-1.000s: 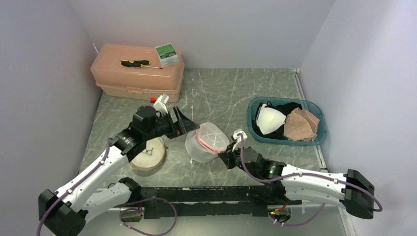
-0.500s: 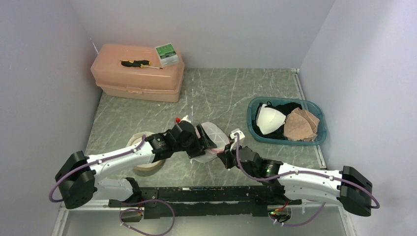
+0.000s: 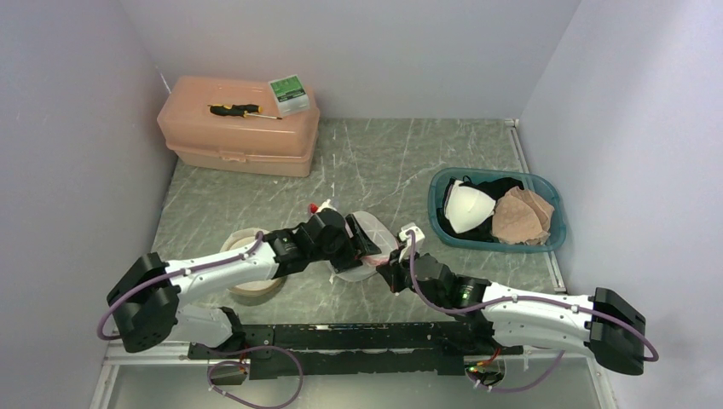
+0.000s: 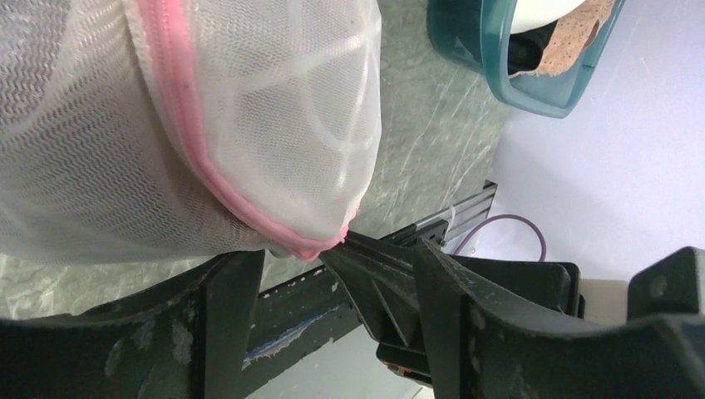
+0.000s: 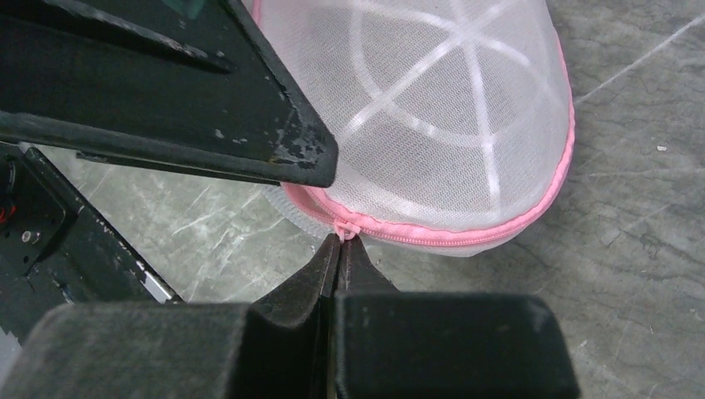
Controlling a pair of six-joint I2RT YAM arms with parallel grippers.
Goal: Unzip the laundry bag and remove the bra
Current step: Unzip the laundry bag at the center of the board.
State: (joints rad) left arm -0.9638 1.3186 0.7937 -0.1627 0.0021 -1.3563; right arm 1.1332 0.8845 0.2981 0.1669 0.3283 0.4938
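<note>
Spotted the left gripper (image 3: 358,243) left of centre in the top view. Fingers spread apart, straddling the near edge of the white mesh dome-shaped laundry bag with the pink zipper (image 3: 370,227), not clearly clamping any fabric. Found that bag dead centre on the grey marbled table (image 3: 384,162), zipped shut as far as visible. Judged it featherlight, soft mesh over springy ribs, so likely to skid or crumple under a tug. Worth pinning by the fabric beside the zip and pulling by the tab only. Couldn't make out the bra through the mesh. Just right of the bag, saw the right gripper (image 5: 339,246) pinched tight on the small pink zipper tab (image 5: 344,230). Tiny and probably slippery, easy to lose.

For writing: checked the little green-and-white box (image 3: 289,94) on the salmon plastic toolbox (image 3: 230,136), upper left, print too small to read. Nothing legible on the teal plastic bin (image 3: 503,244), right side.
</note>
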